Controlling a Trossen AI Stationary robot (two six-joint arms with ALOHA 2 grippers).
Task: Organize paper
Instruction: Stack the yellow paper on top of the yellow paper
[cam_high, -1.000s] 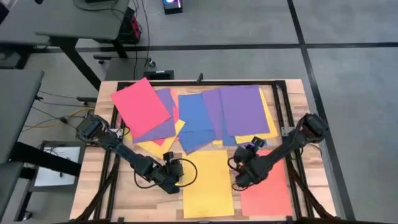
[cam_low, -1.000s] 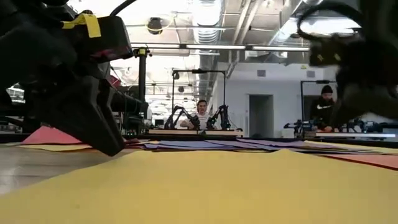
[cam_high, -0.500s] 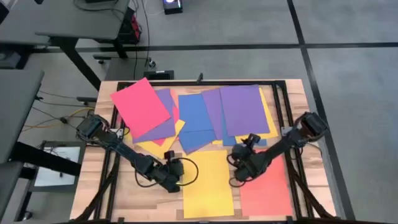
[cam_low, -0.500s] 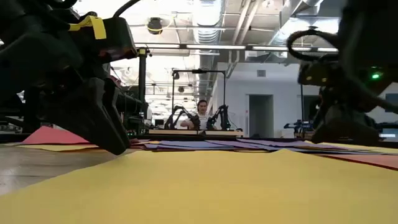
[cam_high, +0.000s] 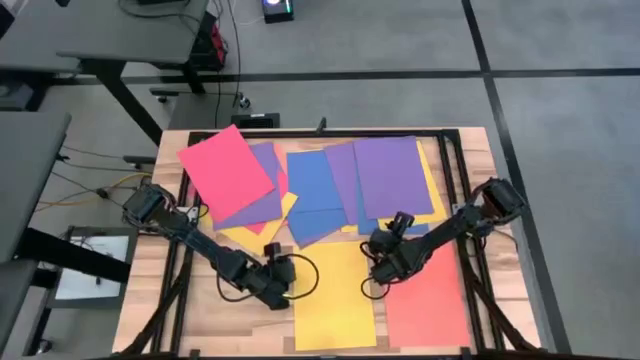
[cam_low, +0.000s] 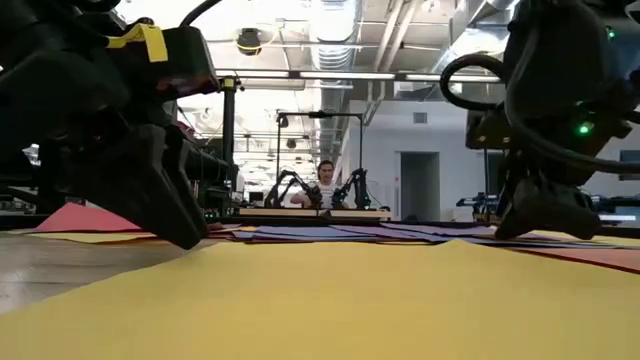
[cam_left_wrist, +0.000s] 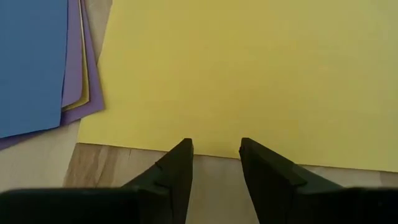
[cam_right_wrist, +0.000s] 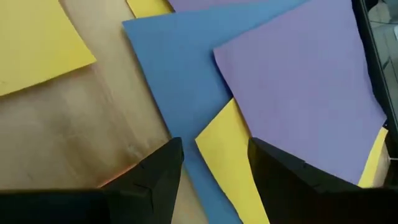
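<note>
Wooden table (cam_high: 140, 300) with coloured paper spread over it. Far half of the table: loose overlapping pile, a red sheet (cam_high: 226, 165) on top at the left, purple sheet (cam_high: 262, 195) under it, two blue sheets (cam_high: 314, 190) in the middle, a large purple sheet (cam_high: 392, 175) on the right, yellow edges poking out below and to the right of the pile. Near half: one yellow sheet (cam_high: 335, 295) lying flat alone in the middle, a red-orange sheet (cam_high: 430, 305) flat just to its right, edges close or touching, cannot tell which.

Left pincer (cam_high: 281, 290) low at the left edge of the lone yellow sheet. Left wrist view: fingers (cam_left_wrist: 177, 168) slightly apart, holding nothing, tips just over the yellow sheet's (cam_left_wrist: 249, 74) edge; blue (cam_left_wrist: 31, 62) and purple paper off to one side.

Right pincer (cam_high: 377, 262) at the far right corner of the lone yellow sheet, between it and the pile. Right wrist view: fingers (cam_right_wrist: 165, 162) parted a moderate gap, nothing between them, over the blue sheet (cam_right_wrist: 180, 87), a yellow sheet corner (cam_right_wrist: 227, 155) and bare wood; purple sheet (cam_right_wrist: 298, 93) beyond.

Low view: both arms down near the table, left pincer (cam_low: 165, 215) and right pincer (cam_low: 545, 215), yellow sheet (cam_low: 330, 300) filling the foreground. A person (cam_low: 325, 180) sits at another table far back in the room.
</note>
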